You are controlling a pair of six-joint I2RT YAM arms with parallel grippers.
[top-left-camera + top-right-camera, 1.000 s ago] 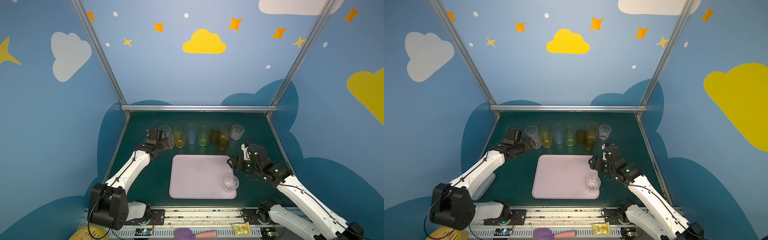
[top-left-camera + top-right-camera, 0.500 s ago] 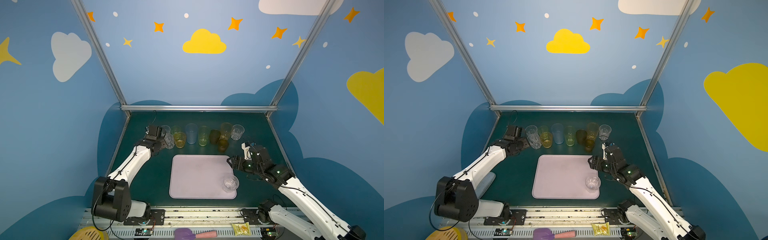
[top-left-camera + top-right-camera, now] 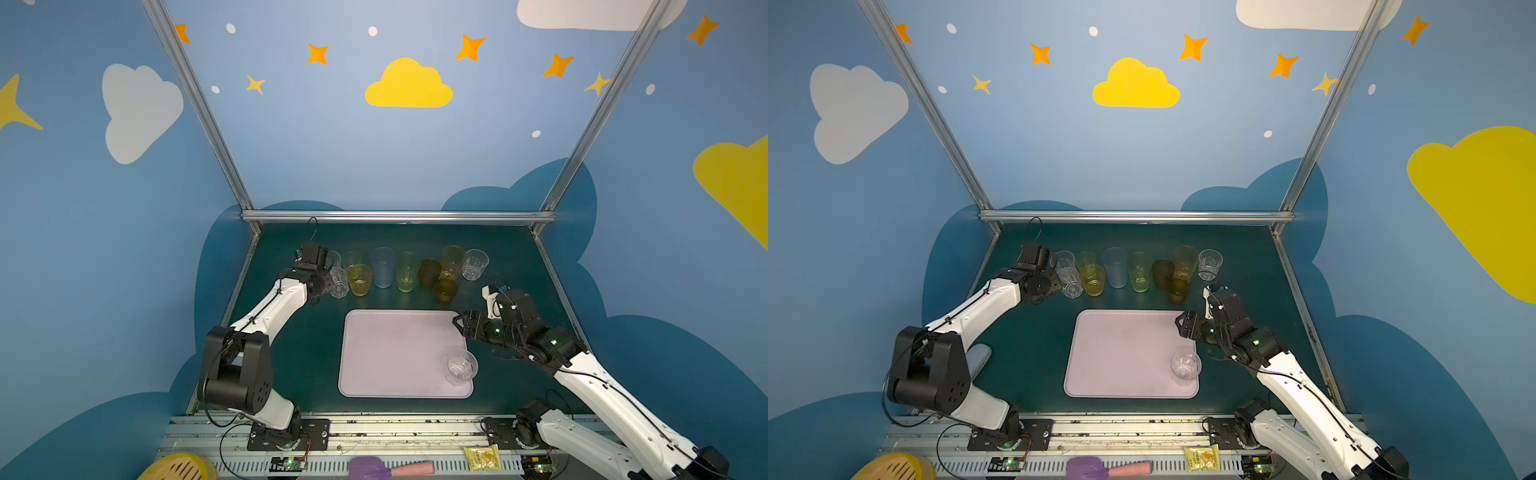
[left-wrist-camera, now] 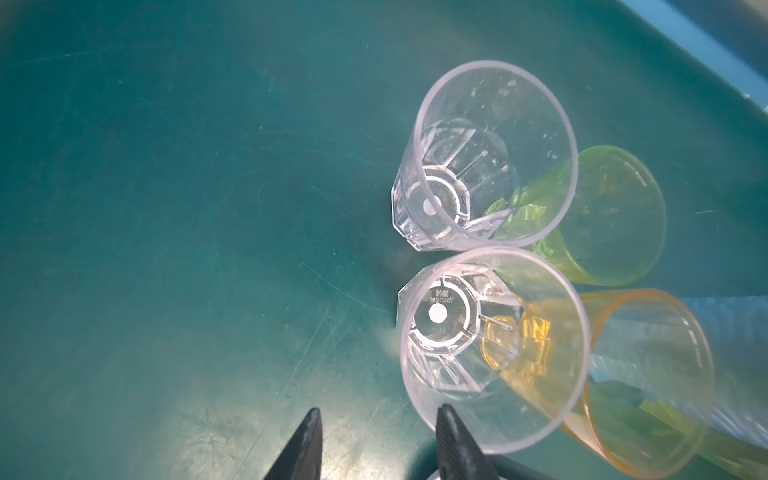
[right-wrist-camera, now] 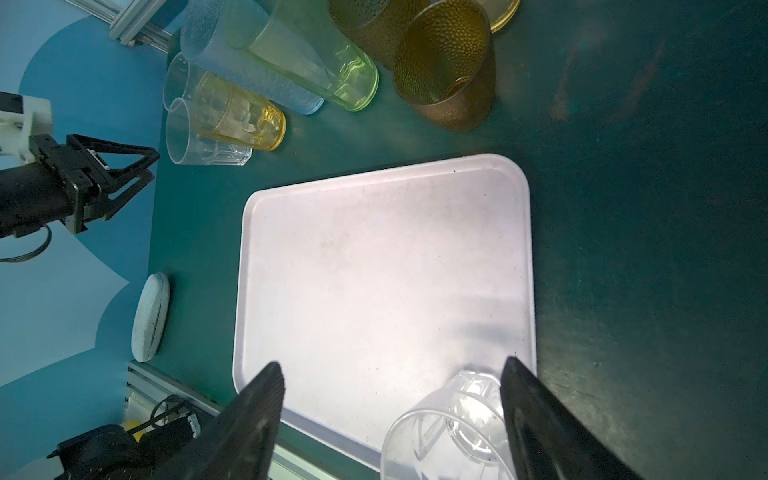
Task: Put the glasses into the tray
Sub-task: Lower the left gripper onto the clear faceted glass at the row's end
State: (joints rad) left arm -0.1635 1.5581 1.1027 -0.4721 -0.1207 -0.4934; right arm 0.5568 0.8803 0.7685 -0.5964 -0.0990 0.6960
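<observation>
The pink-lilac tray (image 3: 395, 353) (image 3: 1121, 353) (image 5: 374, 270) holds one clear glass (image 3: 460, 368) (image 5: 453, 428) in its near right corner. My right gripper (image 3: 461, 324) (image 5: 390, 363) hangs wide open over that side, holding nothing. Several glasses stand in a row behind the tray, among them blue (image 3: 382, 267), amber (image 3: 360, 279) and brown (image 3: 445, 290). My left gripper (image 3: 322, 284) (image 4: 380, 411) is at the row's left end. Its jaws stand apart. One fingertip (image 4: 446, 415) lies at the rim of a clear faceted glass (image 3: 340, 282) (image 4: 490, 353); the other is over bare table.
A second clear glass (image 4: 490, 166) and a green one (image 4: 606, 216) stand just behind the near one. A grey oval case (image 3: 978, 359) (image 5: 150, 320) lies left of the tray. On the front rail are a purple spatula (image 3: 386, 468) and a yellow packet (image 3: 482, 458).
My left gripper has moved in to the clear glass at the row's left end and its jaws have narrowed. The right arm has hardly moved.
</observation>
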